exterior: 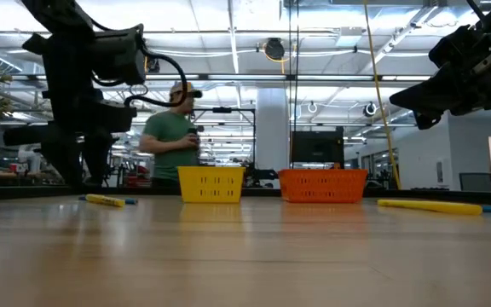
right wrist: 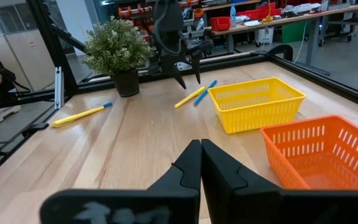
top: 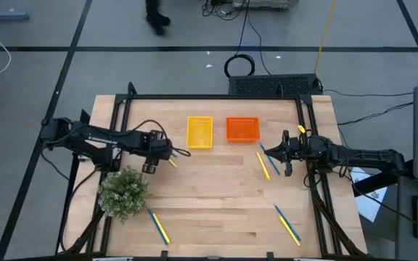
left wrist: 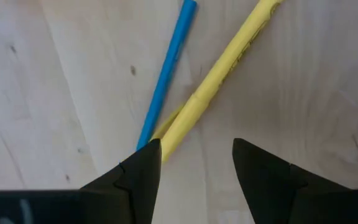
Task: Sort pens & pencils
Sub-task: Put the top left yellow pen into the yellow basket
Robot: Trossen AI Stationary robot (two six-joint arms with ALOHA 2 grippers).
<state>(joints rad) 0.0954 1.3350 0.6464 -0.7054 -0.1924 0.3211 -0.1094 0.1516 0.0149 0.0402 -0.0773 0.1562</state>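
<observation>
A yellow pencil (left wrist: pixel 219 74) and a blue pen (left wrist: pixel 166 74) lie side by side on the table beside the yellow basket (top: pixel 199 133). My left gripper (left wrist: pixel 194 149) hangs over their near ends, pointing down, open; one finger covers the spot where the two ends meet. Whether it touches them cannot be told. From the right wrist view the left gripper (right wrist: pixel 188 78) appears just above that pair (right wrist: pixel 194 95). My right gripper (right wrist: pixel 201 152) is shut and empty, next to another pencil (top: pixel 263 165) and pen (top: pixel 270 158) in front of the orange basket (top: pixel 242 129).
A potted plant (top: pixel 124 192) stands just toward the near edge from the left gripper. Two more pen-and-pencil pairs lie near the near edge, one at the left (top: pixel 158 226) and one at the right (top: pixel 289 225). A person (exterior: pixel 170 136) stands beyond the table.
</observation>
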